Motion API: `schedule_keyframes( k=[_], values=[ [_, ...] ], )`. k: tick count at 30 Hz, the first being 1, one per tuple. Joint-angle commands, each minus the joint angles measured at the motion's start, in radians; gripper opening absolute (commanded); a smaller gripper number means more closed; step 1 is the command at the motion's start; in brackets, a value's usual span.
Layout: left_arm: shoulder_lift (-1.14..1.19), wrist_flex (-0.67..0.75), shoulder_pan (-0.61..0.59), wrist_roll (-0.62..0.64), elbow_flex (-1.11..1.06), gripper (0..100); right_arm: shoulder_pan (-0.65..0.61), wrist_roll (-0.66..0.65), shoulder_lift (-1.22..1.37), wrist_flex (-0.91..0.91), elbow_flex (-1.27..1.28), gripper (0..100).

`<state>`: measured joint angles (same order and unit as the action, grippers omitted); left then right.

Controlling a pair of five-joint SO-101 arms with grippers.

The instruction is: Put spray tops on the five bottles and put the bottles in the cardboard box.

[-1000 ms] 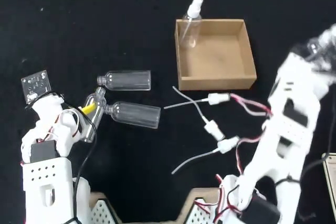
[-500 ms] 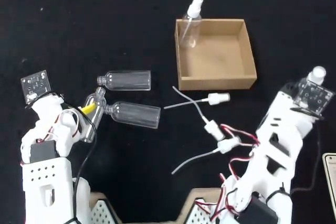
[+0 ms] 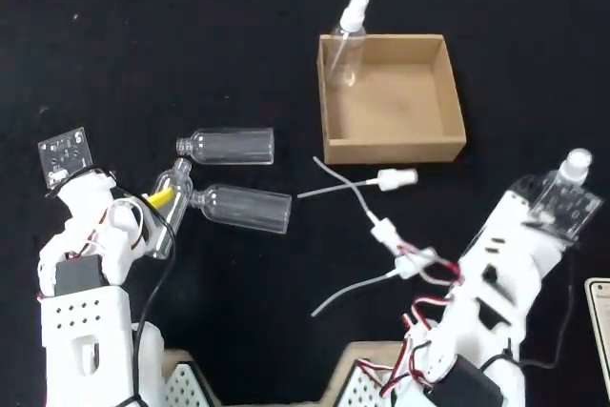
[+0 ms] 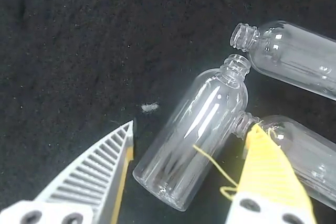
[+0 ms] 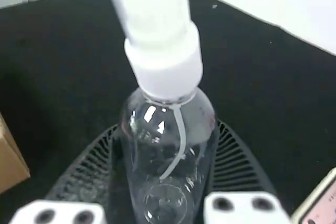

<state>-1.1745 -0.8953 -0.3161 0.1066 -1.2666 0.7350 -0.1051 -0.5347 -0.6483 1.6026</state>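
My left gripper is open low over the table, with a clear uncapped bottle lying between its fingers; from above this bottle is at the left. Two more uncapped bottles lie beside it, necks towards it. My right gripper is shut on a bottle with a white spray top, held upright at the right, in front of the cardboard box. Another capped bottle stands at the box's far left corner. Three loose spray tops lie mid-table.
The spray tops' thin tubes trail across the black table in front of the box. A pale flat object shows at the right edge. Bare table lies far left and behind the box.
My right arm has drawn back from beside the box towards the table's front, carrying the capped bottle. The left arm and its bottle have not moved.
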Motion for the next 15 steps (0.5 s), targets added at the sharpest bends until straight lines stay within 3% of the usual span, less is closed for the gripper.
schedule_keyframes(
  k=[1,10,15],
  values=[
    [-0.011,0.02,-0.004,0.008,0.004,33,0.014,-0.012,-0.05,-0.152,0.05,10.9],
    [-0.011,0.02,-0.007,0.006,0.001,33,0.015,-0.012,-0.048,0.049,-0.024,10.9],
    [-0.011,0.02,-0.007,0.006,0.001,33,0.02,-0.006,-0.048,0.054,-0.027,10.9]
  ],
)
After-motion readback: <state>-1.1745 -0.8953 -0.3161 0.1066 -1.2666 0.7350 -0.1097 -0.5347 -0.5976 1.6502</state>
